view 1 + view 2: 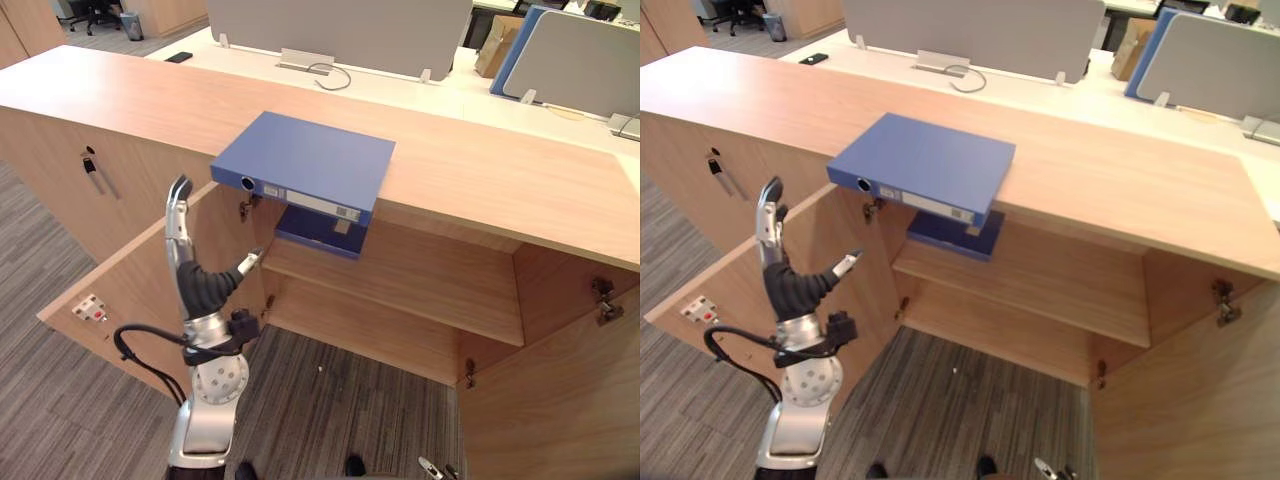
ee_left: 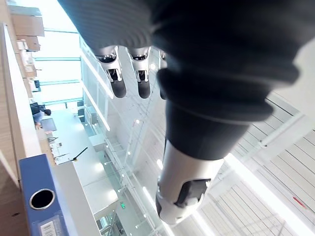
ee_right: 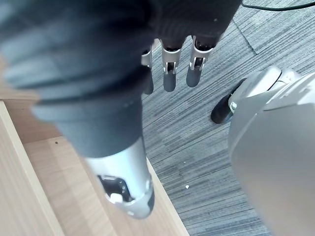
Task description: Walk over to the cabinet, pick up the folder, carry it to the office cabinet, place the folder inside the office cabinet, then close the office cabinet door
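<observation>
Two robot hands are released, fingers straight: the right robot hand (image 3: 169, 73) over the carpet (image 3: 206, 142) before the office cabinet (image 1: 545, 290), the left robot hand (image 1: 197, 282) raised before its open left door (image 1: 130, 285). Inside, a dark blue binder (image 1: 318, 228) lies on the shelf (image 1: 440, 285). Atop the cabinet's worktop (image 1: 480, 170) the folder (image 1: 305, 160) lies flat, overhanging the front edge, spine facing the robot, long axis roughly along that edge.

Two blue folders are counted: upper folder (image 1: 305, 160), lower folder (image 1: 320, 232). Two open doors are counted: left door (image 1: 135, 300), right door (image 1: 560, 380). One shelf (image 1: 430, 285) is counted.
</observation>
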Controlling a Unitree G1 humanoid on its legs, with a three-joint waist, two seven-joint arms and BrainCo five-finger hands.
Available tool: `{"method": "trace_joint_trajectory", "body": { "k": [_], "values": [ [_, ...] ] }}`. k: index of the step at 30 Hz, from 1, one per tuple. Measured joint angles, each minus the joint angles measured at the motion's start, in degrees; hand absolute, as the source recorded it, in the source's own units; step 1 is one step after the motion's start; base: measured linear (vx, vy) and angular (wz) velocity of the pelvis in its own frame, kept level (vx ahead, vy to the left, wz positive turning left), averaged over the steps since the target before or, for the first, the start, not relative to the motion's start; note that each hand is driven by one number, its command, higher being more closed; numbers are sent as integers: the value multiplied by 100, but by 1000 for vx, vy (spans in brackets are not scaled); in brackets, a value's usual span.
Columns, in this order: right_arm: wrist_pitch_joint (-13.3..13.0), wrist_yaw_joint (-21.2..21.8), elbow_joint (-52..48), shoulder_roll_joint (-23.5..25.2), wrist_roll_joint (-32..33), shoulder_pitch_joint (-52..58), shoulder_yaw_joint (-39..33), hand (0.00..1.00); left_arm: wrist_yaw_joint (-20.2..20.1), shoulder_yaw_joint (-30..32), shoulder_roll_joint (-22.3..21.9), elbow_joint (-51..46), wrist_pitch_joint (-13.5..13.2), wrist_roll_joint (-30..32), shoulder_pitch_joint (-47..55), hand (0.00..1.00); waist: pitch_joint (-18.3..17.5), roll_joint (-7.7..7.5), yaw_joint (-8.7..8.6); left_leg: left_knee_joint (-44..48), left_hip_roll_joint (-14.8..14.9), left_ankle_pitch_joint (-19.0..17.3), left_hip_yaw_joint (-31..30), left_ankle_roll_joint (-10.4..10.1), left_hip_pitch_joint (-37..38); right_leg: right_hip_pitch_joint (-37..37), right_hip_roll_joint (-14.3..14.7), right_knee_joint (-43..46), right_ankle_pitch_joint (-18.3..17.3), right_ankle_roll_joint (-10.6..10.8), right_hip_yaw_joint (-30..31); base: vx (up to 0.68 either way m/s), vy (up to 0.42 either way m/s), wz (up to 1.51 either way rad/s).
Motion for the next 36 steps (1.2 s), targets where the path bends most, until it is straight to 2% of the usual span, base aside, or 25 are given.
{"method": "trace_joint_trajectory", "body": {
  "k": [4, 10, 27, 36],
  "values": [
    [-19, -41, 1, -8, -1, -56, 1, 0, 40, -46, 252, 222, 85, 546, -268, 0, -1, 1, -10, 0, 3, 0, 102, 0, 50, -8, 11, -10, 37, -7, 86, -20, 27, -13],
    [-54, -56, 4, -17, -4, -84, 1, 0, 142, -10, 560, 679, 457, 1223, -606, 0, -7, 2, -66, -1, -1, -9, 172, -9, 100, -38, 12, -33, 32, 9, 157, -40, 23, -7],
    [-157, -113, 3, -19, -29, -179, -3, 0, 422, 33, 1100, 1212, 1293, 2592, -1448, 0, -165, 20, -200, -1, -10, -38, 331, -46, 191, -36, 22, -39, 82, -33, 308, 4, 15, -5],
    [-163, -168, 3, -20, -225, -273, -3, 0, 424, -92, 1381, 1622, 1449, 2994, -1737, 0, -255, 31, -280, -2, -20, -46, 411, -55, 218, -58, 23, -40, 97, -52, 383, -1, 8, -4]
  ]
}}
